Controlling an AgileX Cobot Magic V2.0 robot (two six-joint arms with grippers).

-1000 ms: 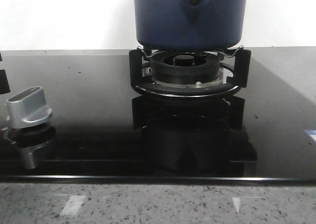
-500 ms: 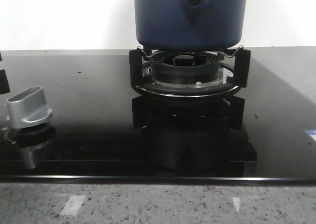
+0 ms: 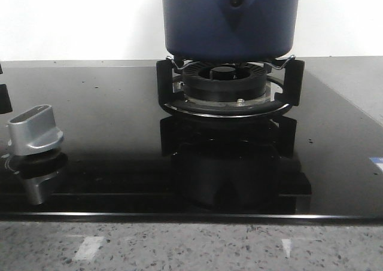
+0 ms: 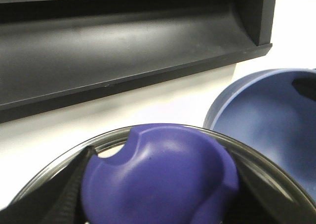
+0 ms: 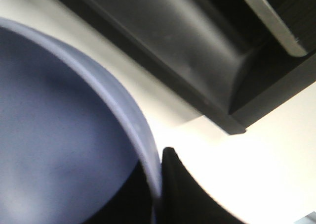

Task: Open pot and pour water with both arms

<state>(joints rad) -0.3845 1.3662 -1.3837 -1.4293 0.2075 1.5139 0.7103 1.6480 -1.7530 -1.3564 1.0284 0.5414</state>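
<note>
A: Where is the pot (image 3: 230, 21)?

B: In the front view it sits on the burner grate (image 3: 230, 85) at the back of the black hob (image 3: 108, 121), handle mount facing the camera. Its top is cut off there.

A: And the lid?

B: Whether it is off yet, I cannot tell. The left wrist view shows a purple knob (image 4: 158, 177) on a glass lid (image 4: 266, 169) right under that camera, with a blue cup beside it.

A: So the left gripper is pinching the knob?

B: Yes, its dark fingers show on both sides of it.

A: The right one?

B: Only one dark finger (image 5: 185, 189) shows, just outside the cup rim. Whether it is clamped on the wall, I cannot tell.

A: So which arm pours?

B: The right: it sits at the rim, so tipping falls to it.
</note>
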